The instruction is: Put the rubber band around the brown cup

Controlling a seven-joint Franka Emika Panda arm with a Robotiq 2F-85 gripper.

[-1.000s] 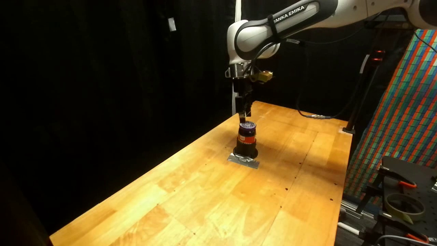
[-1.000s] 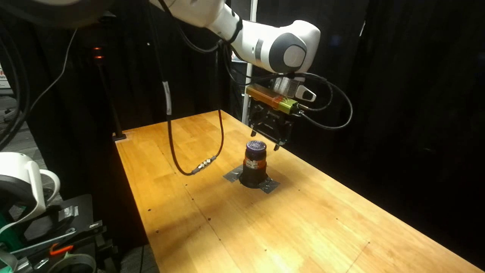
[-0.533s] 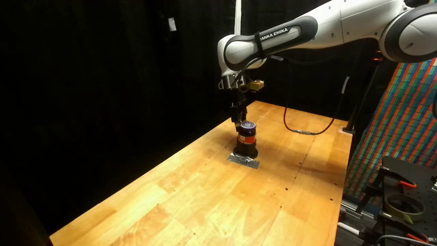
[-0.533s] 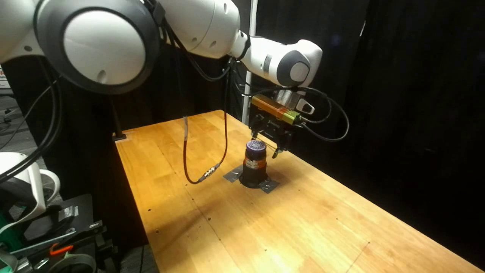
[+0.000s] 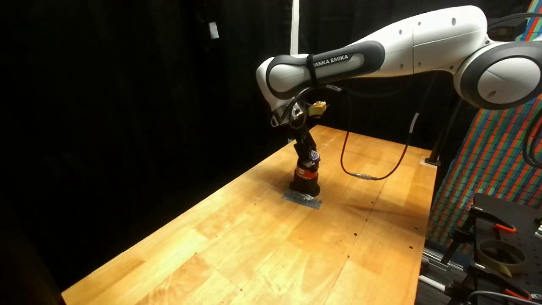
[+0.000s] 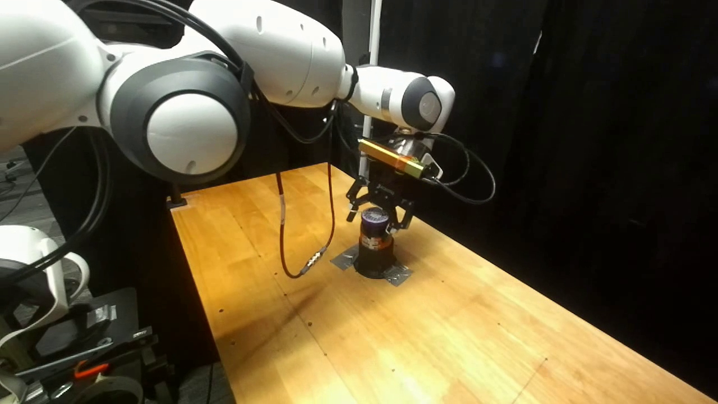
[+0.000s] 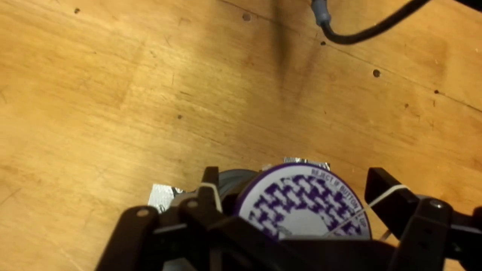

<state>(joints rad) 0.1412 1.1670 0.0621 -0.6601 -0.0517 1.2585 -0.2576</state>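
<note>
The brown cup stands upright on the table, a dark cylinder with an orange-red stripe and a purple-rimmed lid. It also shows in an exterior view, and its patterned lid fills the lower wrist view. My gripper is open, tilted, with one finger on each side of the cup's top. In an exterior view the gripper sits just behind the lid. The thin pale rubber band is looped over both fingers and crosses above the lid. Whether it touches the lid I cannot tell. The gripper body hides the lid's near part.
Grey tape strips hold the cup's black base to the wooden table. A cable with a connector hangs from the arm over the table. A black side stand with clamps and a tape roll is beside the table.
My gripper has come down from above and behind the cup to its top and has tilted. The fingers now straddle the lid. The cup has not moved.
</note>
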